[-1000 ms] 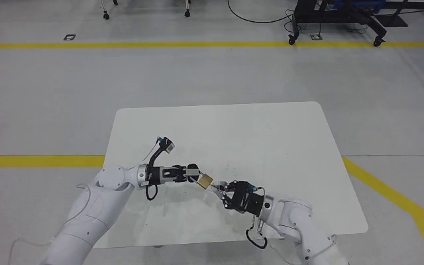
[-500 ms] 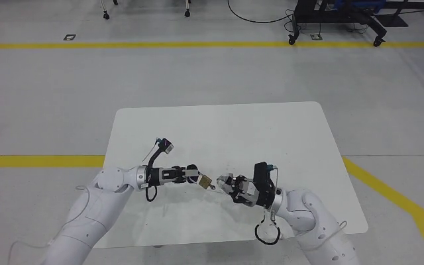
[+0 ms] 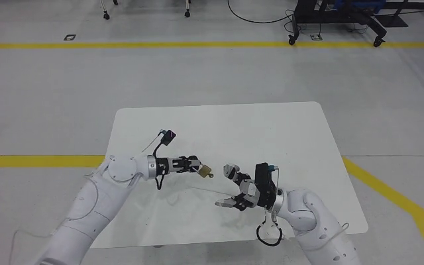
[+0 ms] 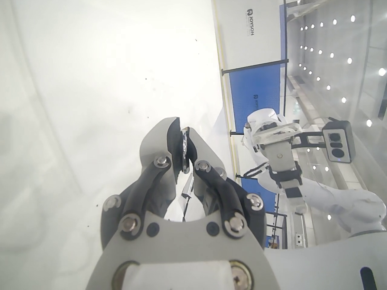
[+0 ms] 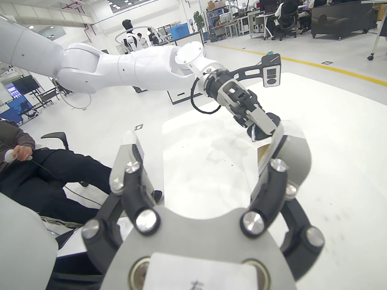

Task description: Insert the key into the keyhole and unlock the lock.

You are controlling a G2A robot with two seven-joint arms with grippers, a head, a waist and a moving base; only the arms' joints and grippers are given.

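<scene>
A small brass padlock (image 3: 206,171) hangs well above the white table (image 3: 278,132), left of the middle. My left gripper (image 3: 197,167) is shut on its metal shackle (image 4: 184,152). In the right wrist view the left gripper (image 5: 261,123) pinches the shackle (image 5: 252,134), and the brass body (image 5: 262,152) is partly hidden behind one right finger. A small dark bit sticks out of the lock's lower end; I cannot tell if it is the key. My right gripper (image 3: 225,187) stands open a short way right of the lock, with nothing between its fingers (image 5: 133,152).
The table's near edge (image 3: 199,244) runs close below both arms. Yellow floor lines (image 3: 199,45) pass beyond the table's far side and beside it. A wheeled dark cart (image 3: 338,16) stands far off at the back right.
My right gripper was shut at the lock's end; it has opened and drawn back from the lock. The left gripper has carried the lock slightly toward the table's far side.
</scene>
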